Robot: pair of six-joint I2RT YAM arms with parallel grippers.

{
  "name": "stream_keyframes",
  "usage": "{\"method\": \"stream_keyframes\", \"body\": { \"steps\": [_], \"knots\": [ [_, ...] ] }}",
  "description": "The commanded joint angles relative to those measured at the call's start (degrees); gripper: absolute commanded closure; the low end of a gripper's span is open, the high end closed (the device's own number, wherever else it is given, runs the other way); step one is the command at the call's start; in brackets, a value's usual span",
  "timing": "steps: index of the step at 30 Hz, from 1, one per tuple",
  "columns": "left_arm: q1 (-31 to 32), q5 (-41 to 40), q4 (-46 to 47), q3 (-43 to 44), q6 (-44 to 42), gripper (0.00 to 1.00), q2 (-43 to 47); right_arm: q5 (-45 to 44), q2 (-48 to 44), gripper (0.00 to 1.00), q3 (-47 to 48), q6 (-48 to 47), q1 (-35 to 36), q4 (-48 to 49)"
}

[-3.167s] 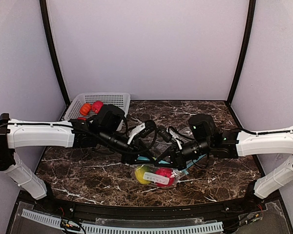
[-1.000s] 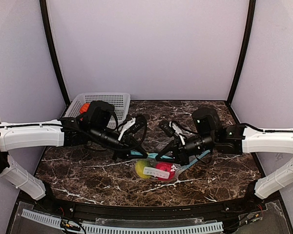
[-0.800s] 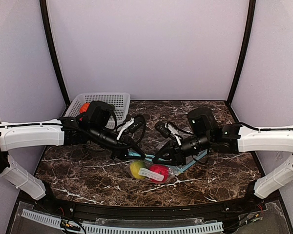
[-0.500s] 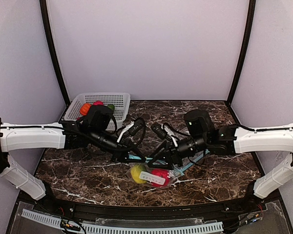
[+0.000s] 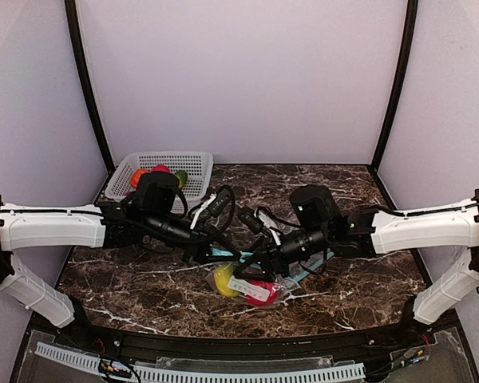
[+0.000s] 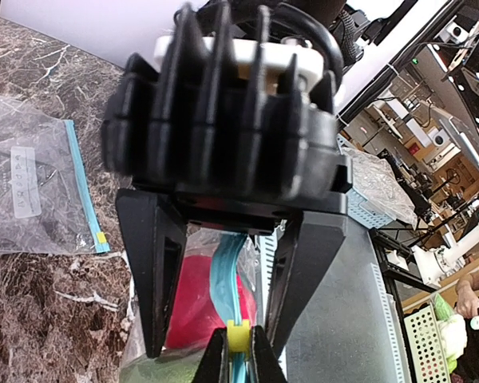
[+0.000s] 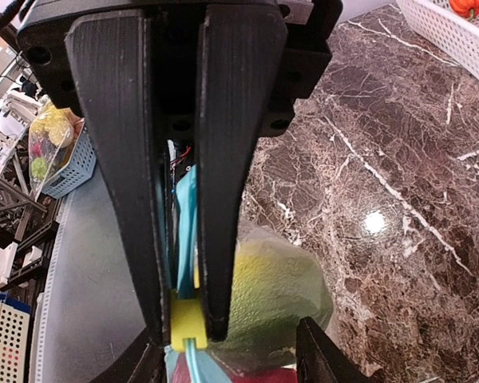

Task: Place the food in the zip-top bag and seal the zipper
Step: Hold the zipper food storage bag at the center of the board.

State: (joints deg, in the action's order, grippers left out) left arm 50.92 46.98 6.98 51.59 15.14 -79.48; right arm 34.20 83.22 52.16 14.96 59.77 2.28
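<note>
Fruit point(image 5: 222, 279) lies in the zip-top bag point(image 5: 251, 289) on the desk point(image 5: 128, 287); left tool point(image 6: 238, 359) clenches the blue zipper point(image 6: 223, 275), right tool point(image 7: 231, 363) hangs released astride that zipper.

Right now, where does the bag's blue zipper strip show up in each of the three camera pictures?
Top external: the blue zipper strip sits a little below and right of centre.
Left wrist: the strip rises from bottom centre, between the right fingers, which stand apart.
Right wrist: the strip runs left of centre, in the gap between those same fingers.
Shared landmark: the dark marble table.
</note>
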Motion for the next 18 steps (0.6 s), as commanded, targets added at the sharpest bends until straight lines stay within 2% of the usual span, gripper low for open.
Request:
{"method": "stream_keyframes", "body": {
  "steps": [1, 4, 10, 12, 18],
  "knots": [
    [0.24, 1.86, 3.03, -0.75, 1.50, 0.99, 1.64, -1.61, 0.47, 0.48, 1.01, 0.58, 0.79, 3.52],
    [0.24, 2.31, 3.04, -0.87, 1.69, 0.99, 1.41, -2.27, 0.71, 0.50, 1.13, 0.77, 0.78, 4.04],
    [0.23, 2.36, 0.31, -0.40, -0.26, 0.99, 1.92, -3.68, 0.44, 0.92, 1.19, 0.81, 0.72, 3.18],
    [0.19, 1.68, -2.04, 0.00, -1.77, 0.99, 2.31, -3.85, -0.08, 1.00, 0.90, 0.84, 0.72, 2.98],
    [-0.80, 0.77, -11.01, 2.02, -6.20, 0.99, 3.27, -2.68, -1.02, 1.00, 0.87, -0.29, 0.68, 0.49]
  ]
}}
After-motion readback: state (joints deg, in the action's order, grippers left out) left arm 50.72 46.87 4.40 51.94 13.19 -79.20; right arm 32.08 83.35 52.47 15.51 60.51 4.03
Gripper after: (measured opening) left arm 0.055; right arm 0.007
